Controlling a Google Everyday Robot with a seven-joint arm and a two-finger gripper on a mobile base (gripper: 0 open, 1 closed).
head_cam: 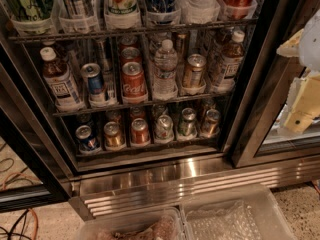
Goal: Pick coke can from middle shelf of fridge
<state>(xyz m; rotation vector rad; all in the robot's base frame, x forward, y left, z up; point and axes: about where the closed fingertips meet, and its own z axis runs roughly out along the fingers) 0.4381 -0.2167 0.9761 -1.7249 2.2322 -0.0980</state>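
Red coke can (134, 81) with silver top, at the front of the dark wire middle shelf (145, 104) in the tall black-framed glass fridge (250, 99), between short blue can (94, 82) and clear water bottle (165, 69). Cream gripper (300, 109) far right, outside, well apart from it. Spread or squeezed: spread.

Your hand (301, 109) hangs at right, outside the fridge (252, 114); coke can (134, 81) stands upright on middle shelf (145, 104), untouched.
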